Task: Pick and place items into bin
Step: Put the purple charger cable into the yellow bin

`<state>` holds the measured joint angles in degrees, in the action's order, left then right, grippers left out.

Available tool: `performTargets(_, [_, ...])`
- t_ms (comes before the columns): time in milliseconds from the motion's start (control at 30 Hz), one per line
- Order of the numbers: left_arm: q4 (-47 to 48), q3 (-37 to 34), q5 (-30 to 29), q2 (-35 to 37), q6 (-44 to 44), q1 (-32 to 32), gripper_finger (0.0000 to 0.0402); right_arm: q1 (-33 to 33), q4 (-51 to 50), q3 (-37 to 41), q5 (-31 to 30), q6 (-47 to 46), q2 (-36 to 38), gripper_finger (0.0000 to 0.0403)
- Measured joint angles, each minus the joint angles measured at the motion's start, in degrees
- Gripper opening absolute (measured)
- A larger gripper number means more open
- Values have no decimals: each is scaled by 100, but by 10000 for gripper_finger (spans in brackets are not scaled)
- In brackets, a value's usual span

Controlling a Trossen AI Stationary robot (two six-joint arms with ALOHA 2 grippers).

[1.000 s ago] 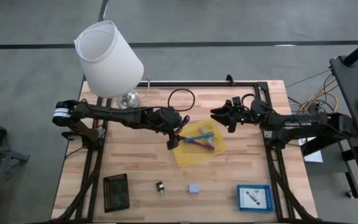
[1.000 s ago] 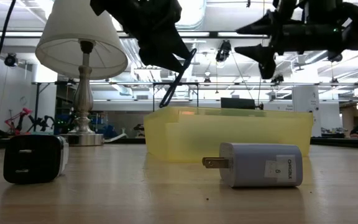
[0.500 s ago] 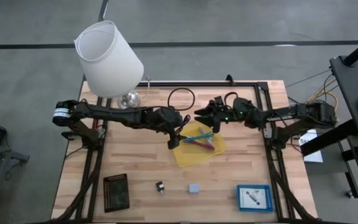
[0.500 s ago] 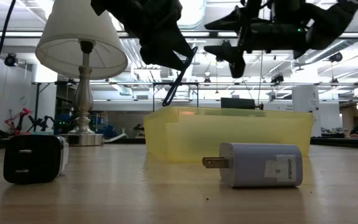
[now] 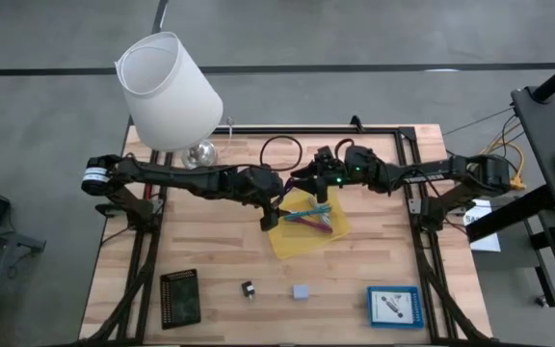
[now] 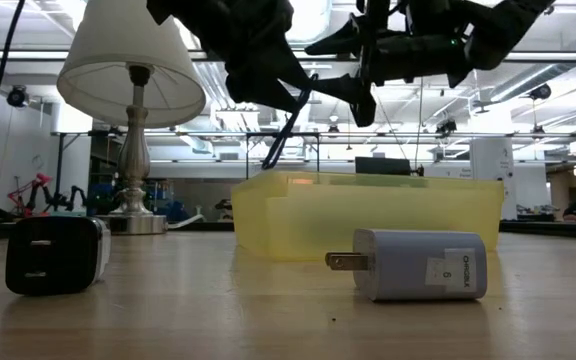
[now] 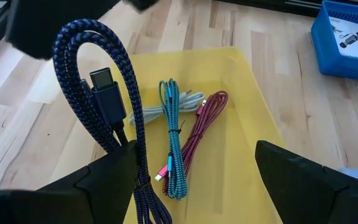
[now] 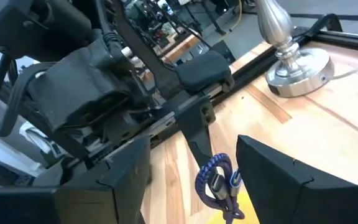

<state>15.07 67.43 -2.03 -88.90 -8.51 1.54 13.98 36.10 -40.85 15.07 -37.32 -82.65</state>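
since the earlier frames the right gripper point(image 5: 308, 179) has travelled from the right side of the table toward the centre and now sits just beside the left gripper point(image 5: 276, 204); the left arm has not shifted.

the left gripper hovers above the near-left edge of the yellow bin point(image 5: 340, 229). its fingers are wide open, with a folded dark blue braided cord point(image 7: 107, 118) at one of them, which hangs as a bundle with its loop uppermost and its connector exposed. holding the bundle high keeps it free of the bin wall, judging by the low view, where the cord point(image 6: 286, 125) hangs above the rim of the bin point(image 6: 368, 215).

the right gripper is spread wide, one finger on either side of the blue loop in the right wrist view point(image 8: 215, 177). this reads as a handover or a regrip, probably so the cord can be lowered into the bin more neatly; contact is not yet evident.

already lying in the bin: a teal cord point(image 7: 173, 140), a magenta cord point(image 7: 199, 124) and a pale grey cord point(image 7: 151, 112), side by side on the floor of the tray.

remaining on the table, well apart from the bin: a black charger point(image 6: 56, 255), a grey-blue charger block point(image 6: 418, 265), a black perforated tray point(image 5: 180, 295) and a blue box point(image 5: 394, 306). the white lamp point(image 5: 170, 92) stands at the far left corner.
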Motion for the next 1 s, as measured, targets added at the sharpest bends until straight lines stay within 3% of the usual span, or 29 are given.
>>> performTargets(500, [-55, 25, 0, 0, 33, 0, 303, 9, -837, -194, -7, -20, 17, 160])
performTargets(667, [-140, 23, -2, 0, 35, 0, 303, 47, -892, -194, -11, -206, 19, 114])
performTargets(867, [-123, 16, -6, 0, 28, 1, 303, 72, -939, -194, 0, -268, 27, 22])
performTargets(1000, [-95, 16, -2, 2, 28, -2, 303, 92, -961, -194, 227, -262, 41, 13])
